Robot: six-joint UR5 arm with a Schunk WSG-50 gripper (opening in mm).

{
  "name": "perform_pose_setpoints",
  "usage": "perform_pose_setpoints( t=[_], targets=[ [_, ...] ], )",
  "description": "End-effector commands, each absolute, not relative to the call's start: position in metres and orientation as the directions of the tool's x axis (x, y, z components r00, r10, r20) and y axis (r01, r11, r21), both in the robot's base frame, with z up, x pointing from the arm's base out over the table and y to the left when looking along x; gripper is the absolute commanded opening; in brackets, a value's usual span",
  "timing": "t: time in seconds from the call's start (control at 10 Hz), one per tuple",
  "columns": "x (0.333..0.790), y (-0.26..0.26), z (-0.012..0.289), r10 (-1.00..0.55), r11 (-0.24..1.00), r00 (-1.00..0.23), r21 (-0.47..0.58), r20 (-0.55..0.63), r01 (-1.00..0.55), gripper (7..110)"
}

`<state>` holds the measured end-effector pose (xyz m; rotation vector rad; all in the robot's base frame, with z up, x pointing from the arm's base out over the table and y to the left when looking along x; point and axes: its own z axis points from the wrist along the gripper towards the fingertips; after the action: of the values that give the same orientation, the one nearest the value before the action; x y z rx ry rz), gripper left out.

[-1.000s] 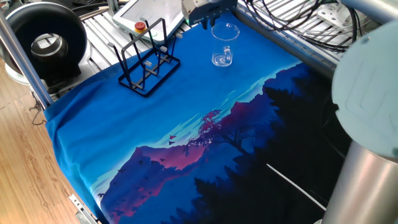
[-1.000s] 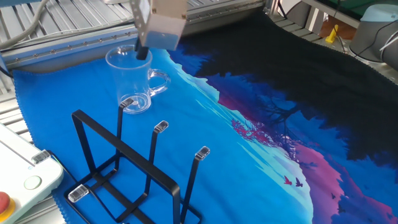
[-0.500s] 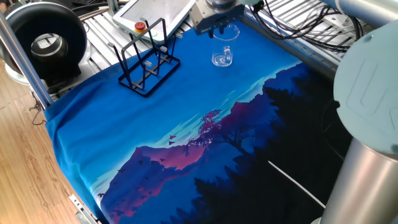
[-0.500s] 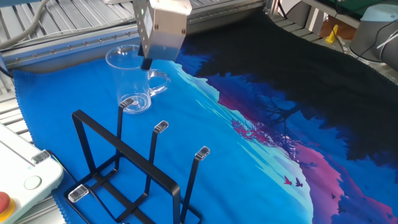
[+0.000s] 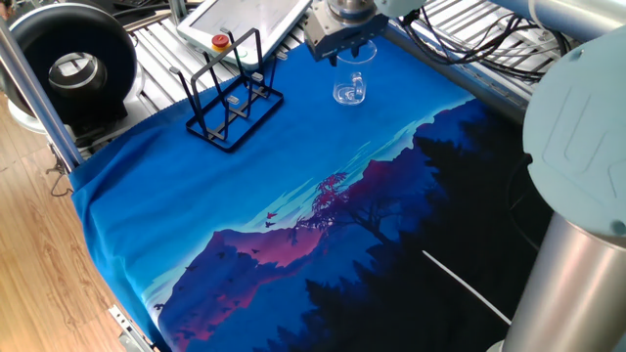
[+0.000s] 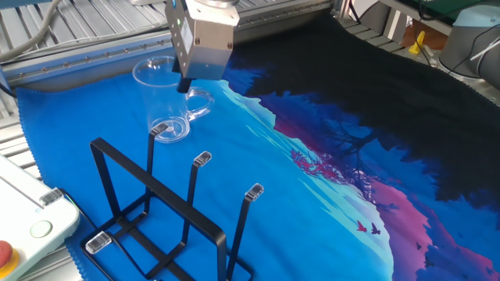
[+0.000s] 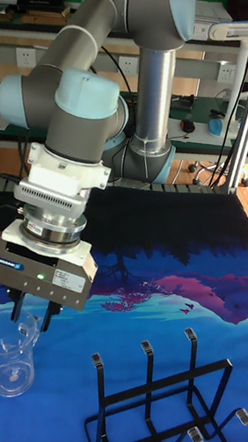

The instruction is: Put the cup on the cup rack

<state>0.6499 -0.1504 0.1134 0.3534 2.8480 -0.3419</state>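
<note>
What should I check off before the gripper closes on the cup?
1. Cup upright on the cloth: ok.
2. Gripper at the cup's rim, one finger looking inside it and one outside, in the tall fixed view: ok, though depth is hard to judge.
3. Gripper open: ok, the fingers stand apart.
4. Cup's handle out of the fingers' way: cannot tell, it is in sight but looks close to one finger.
5. Cup rack standing upright, apart from the cup: ok.
6. Rack prongs free, nothing hanging on them: ok.
</note>
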Motion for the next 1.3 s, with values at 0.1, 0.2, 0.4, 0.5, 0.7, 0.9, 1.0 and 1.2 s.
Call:
perform_pose_setpoints(
  t=[0.1, 0.2, 0.4, 0.5, 0.7, 0.9, 1.0, 1.2],
  targets=[
    [0.646, -0.156, 0.113, 0.150, 0.951, -0.956, -0.229, -0.251, 0.209, 44],
    [0.647, -0.151, 0.112, 0.159, 0.955, -0.955, -0.207, -0.250, 0.213, 44],
    [0.649, -0.142, 0.110, 0.157, 0.964, -0.955, -0.172, -0.252, 0.204, 44],
    [0.650, -0.142, 0.110, 0.124, 0.968, -0.961, -0.182, -0.249, 0.172, 44],
    [0.658, -0.134, 0.111, 0.066, 0.980, -0.961, -0.162, -0.267, 0.113, 44],
    [0.680, -0.142, 0.119, -0.035, 0.976, -0.940, -0.215, -0.340, 0.041, 44],
    [0.682, -0.147, 0.121, -0.031, 0.971, -0.936, -0.233, -0.350, 0.055, 44],
    [0.679, -0.149, 0.121, -0.014, 0.969, -0.939, -0.235, -0.343, 0.071, 44]
  ],
)
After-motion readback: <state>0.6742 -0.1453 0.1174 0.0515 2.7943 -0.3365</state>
